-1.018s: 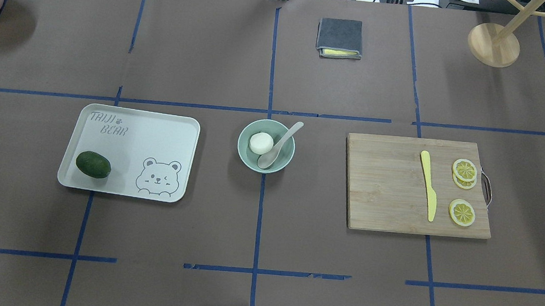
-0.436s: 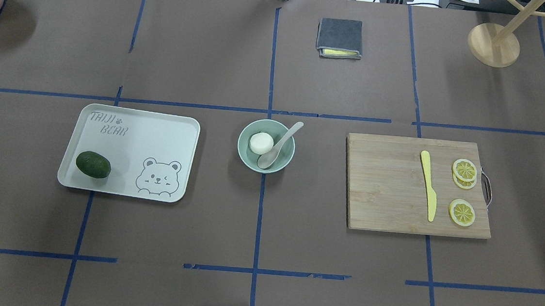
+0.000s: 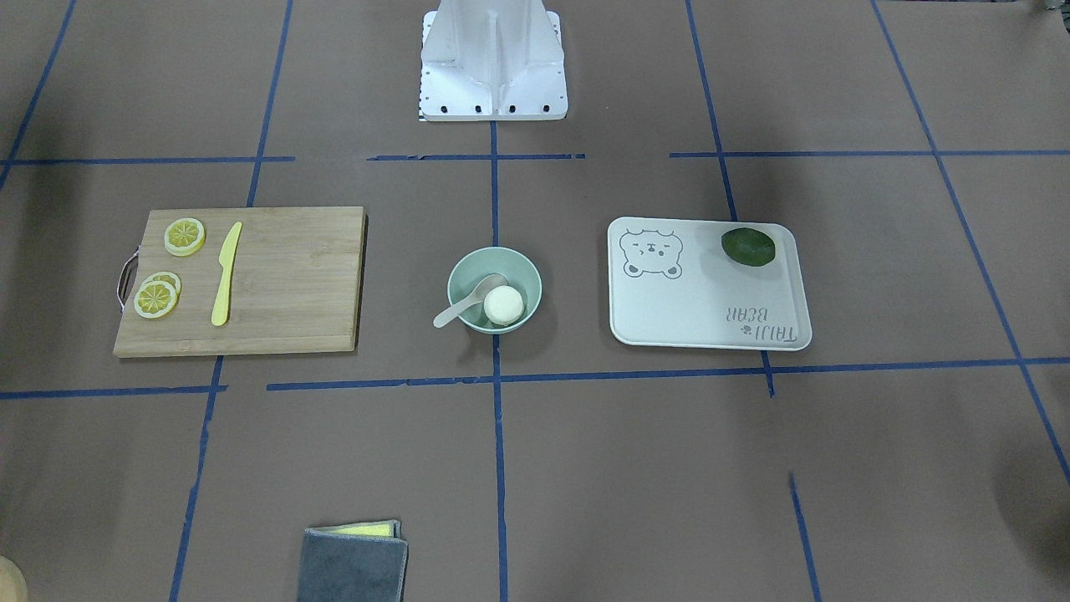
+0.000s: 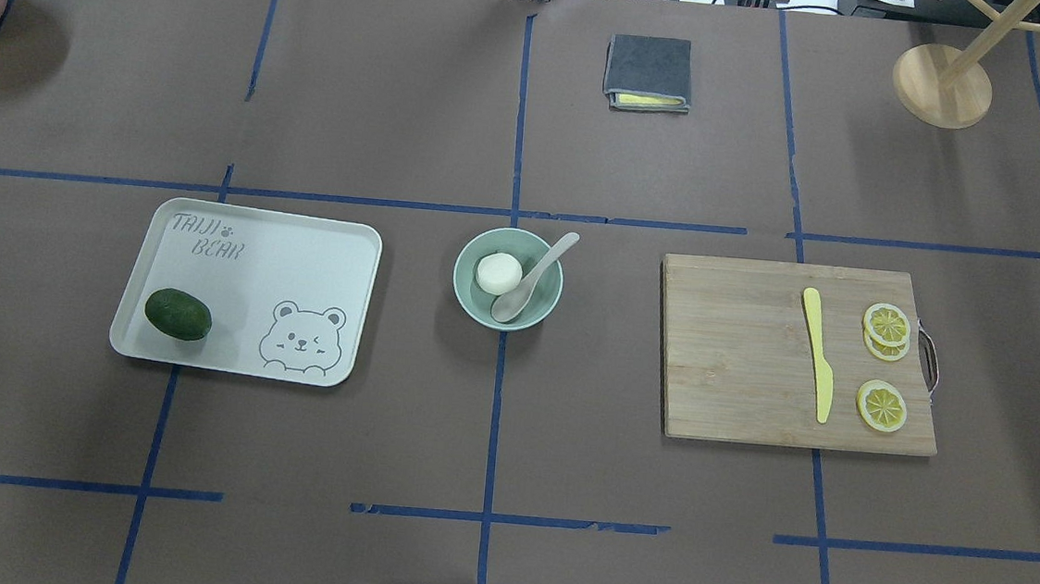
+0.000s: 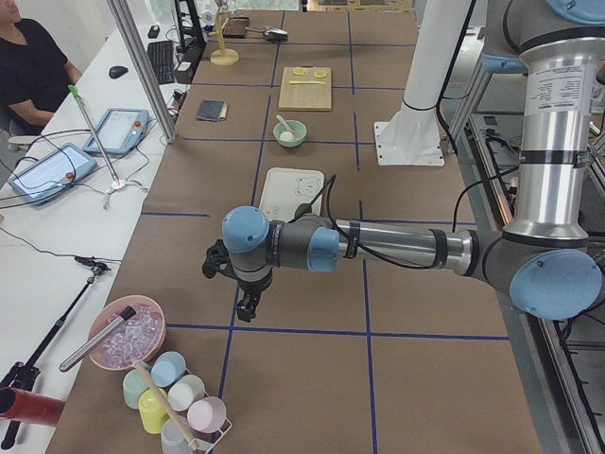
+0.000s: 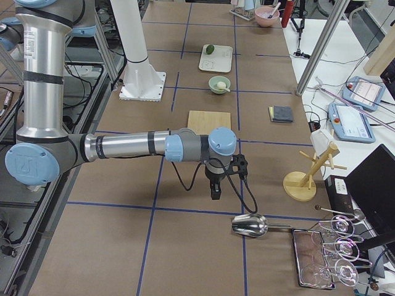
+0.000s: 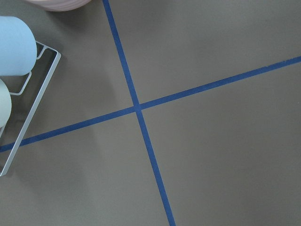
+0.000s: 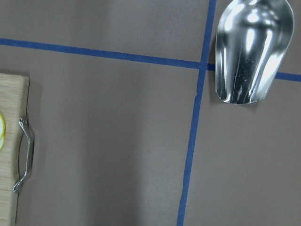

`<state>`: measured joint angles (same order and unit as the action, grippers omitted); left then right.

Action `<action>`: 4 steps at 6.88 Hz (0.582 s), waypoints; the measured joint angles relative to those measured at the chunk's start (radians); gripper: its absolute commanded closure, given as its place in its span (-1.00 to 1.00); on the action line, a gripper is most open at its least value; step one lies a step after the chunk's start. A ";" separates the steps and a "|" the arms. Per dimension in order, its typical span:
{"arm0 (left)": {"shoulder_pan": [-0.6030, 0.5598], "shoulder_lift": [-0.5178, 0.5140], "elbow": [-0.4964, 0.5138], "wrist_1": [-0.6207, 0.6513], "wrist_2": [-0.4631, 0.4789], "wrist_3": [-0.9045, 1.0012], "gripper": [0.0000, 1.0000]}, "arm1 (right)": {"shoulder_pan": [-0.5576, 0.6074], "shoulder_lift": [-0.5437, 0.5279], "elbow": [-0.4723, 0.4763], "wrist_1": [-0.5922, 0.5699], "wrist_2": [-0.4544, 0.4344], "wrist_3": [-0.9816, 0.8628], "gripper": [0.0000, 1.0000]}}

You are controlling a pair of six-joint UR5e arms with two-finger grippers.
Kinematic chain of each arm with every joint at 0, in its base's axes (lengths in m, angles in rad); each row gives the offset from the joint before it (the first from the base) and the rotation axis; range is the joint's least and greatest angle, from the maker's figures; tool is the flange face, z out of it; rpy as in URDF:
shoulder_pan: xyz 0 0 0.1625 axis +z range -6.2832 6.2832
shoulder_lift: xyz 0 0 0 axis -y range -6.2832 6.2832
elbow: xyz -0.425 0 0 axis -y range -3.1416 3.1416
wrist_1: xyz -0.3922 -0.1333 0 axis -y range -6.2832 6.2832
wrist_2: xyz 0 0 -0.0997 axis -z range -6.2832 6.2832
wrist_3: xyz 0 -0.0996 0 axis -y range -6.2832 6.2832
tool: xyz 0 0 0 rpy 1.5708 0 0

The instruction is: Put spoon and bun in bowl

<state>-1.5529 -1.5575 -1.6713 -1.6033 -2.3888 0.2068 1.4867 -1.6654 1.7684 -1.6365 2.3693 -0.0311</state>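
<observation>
bowl (image 4: 469,299) — spoon (image 4: 535,276) handle overhangs far-right rim | tray (image 4: 300,261), cutting board (image 4: 729,346) flank it, well apart

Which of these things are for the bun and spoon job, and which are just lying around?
For the job: bowl, bun, spoon; both already sit in the bowl.

Just lying about: bear tray, green fruit, cutting board, yellow knife, lemon slices, folded cloth, metal scoop.

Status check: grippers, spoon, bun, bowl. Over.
Left gripper and right gripper out wide, open or shut unclear. Bun and spoon in bowl, spoon handle over the rim. Nothing over the bowl.
</observation>
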 measured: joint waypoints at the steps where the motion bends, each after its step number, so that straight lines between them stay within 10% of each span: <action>1: 0.000 0.001 -0.002 -0.002 0.000 -0.001 -1.00 | 0.000 0.003 -0.007 0.000 -0.001 0.000 -1.00; 4: 0.002 0.002 -0.001 -0.005 0.000 0.000 -1.00 | 0.000 0.009 -0.016 0.002 -0.003 0.001 -1.00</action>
<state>-1.5514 -1.5555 -1.6726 -1.6084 -2.3885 0.2066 1.4865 -1.6561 1.7522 -1.6343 2.3659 -0.0305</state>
